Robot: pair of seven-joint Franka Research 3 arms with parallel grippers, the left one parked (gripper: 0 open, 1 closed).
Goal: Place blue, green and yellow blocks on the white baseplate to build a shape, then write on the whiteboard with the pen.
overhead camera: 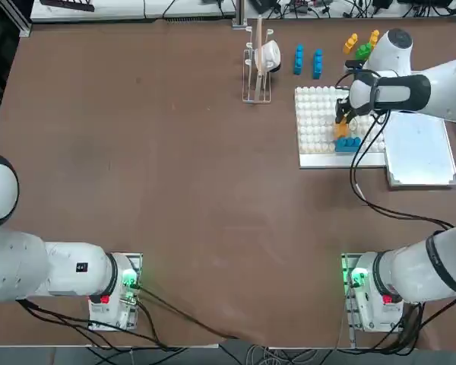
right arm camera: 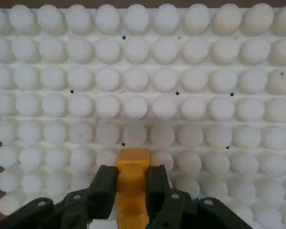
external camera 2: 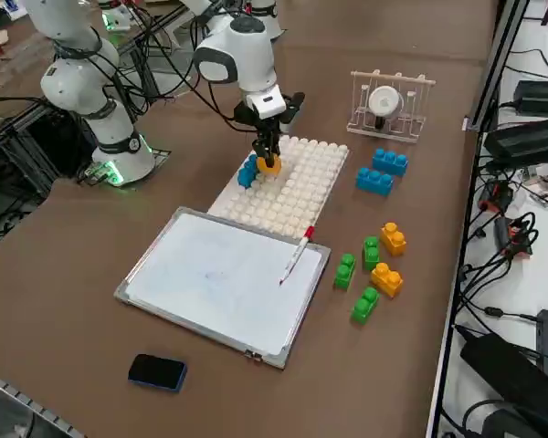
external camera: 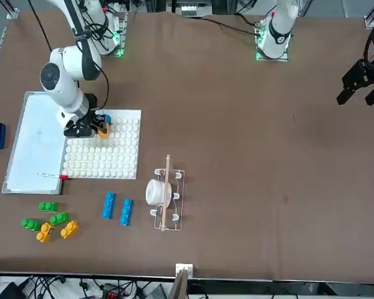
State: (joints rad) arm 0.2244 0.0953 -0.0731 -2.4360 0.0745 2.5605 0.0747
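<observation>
Building step was underway: the right hand gripped a yellow block low over the baseplate, right beside a blue block already seated near its edge. Next it probably needed lining up with studs and pressing down.

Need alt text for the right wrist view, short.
The right gripper is shut on a yellow block, holding it just over the studded white baseplate, whose rows of round studs fill the frame. A sliver of a blue block shows beside the fingers.
</observation>
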